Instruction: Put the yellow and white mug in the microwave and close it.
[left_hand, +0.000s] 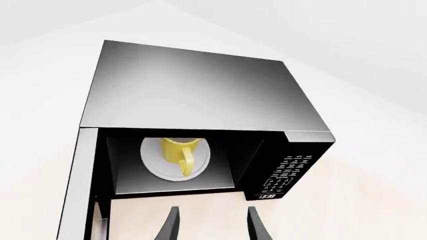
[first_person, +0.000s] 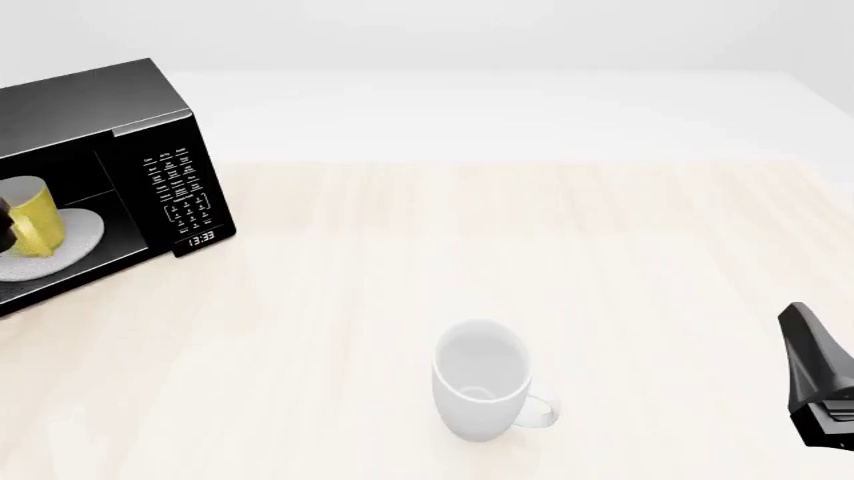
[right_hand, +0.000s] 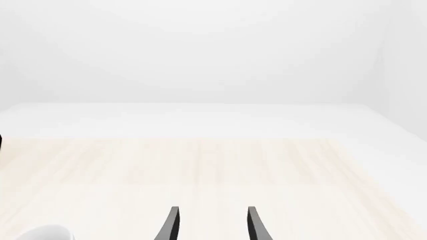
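The left gripper (left_hand: 212, 225) is closest to its camera. Its two fingers are spread apart and hold nothing. It sits just outside the microwave (left_hand: 200, 95). The mug (left_hand: 179, 150) is inside, on the round white plate (left_hand: 152, 162), with its handle facing the opening. So the first job looks done.

The door (left_hand: 79, 190) is wide open at the side. Closing it is the job that is left.

The right gripper (right_hand: 212, 225) is far off over the bare table (first_person: 534, 230), fingers apart and empty too. The front view shows only a bit of that arm. A white mug (first_person: 483, 380) stands near it, and should stay there.
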